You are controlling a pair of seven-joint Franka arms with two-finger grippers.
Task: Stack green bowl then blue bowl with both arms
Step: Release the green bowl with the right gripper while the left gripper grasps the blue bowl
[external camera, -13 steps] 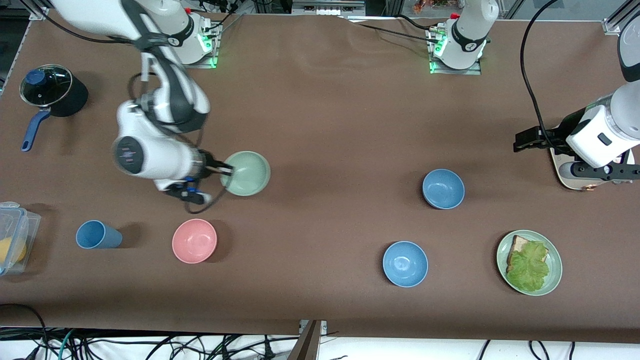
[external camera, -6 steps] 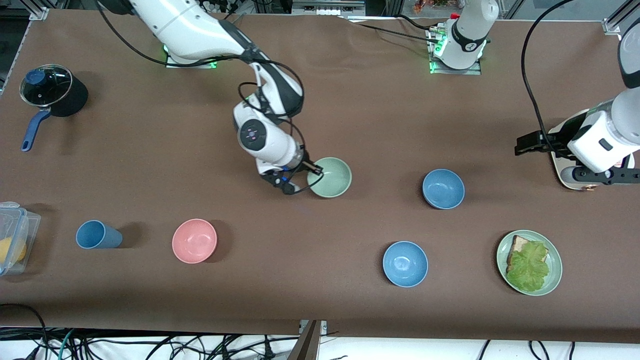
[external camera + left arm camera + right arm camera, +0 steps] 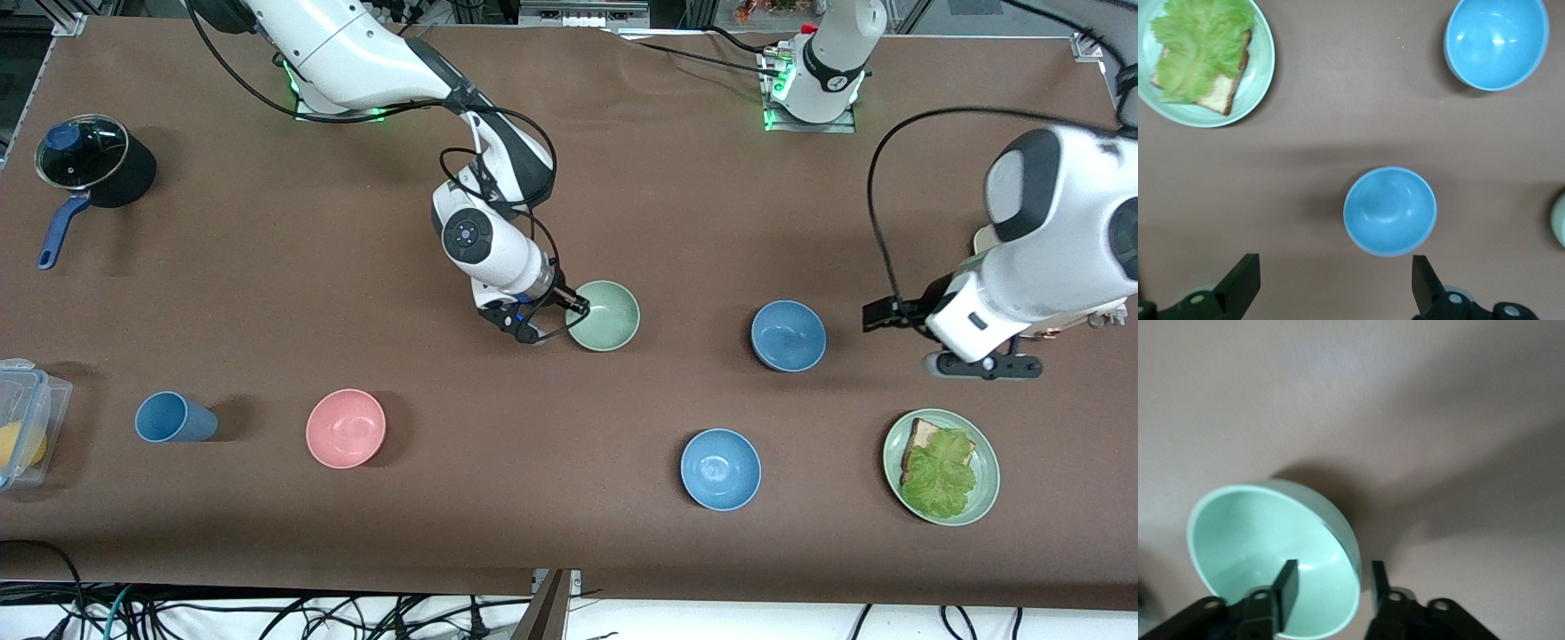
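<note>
Counts on the bench [image 3: 622, 204]:
- Bowls: four are sitting out: one green bowl [image 3: 605, 315], one blue bowl [image 3: 788, 335], one glossier blue bowl [image 3: 720, 468], one pink bowl [image 3: 346, 428].
- Cups: one blue cup [image 3: 173, 417].
- Plates: one plate [image 3: 982, 449].
- Pots: one lidded pot [image 3: 93, 164].
- Containers: one plastic container [image 3: 25, 422].
- Arms: two.

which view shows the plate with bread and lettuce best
The left wrist view: the plate shows large, though cut at the edge. The front view shows the whole plate, smaller. The right wrist view lacks it.
</note>
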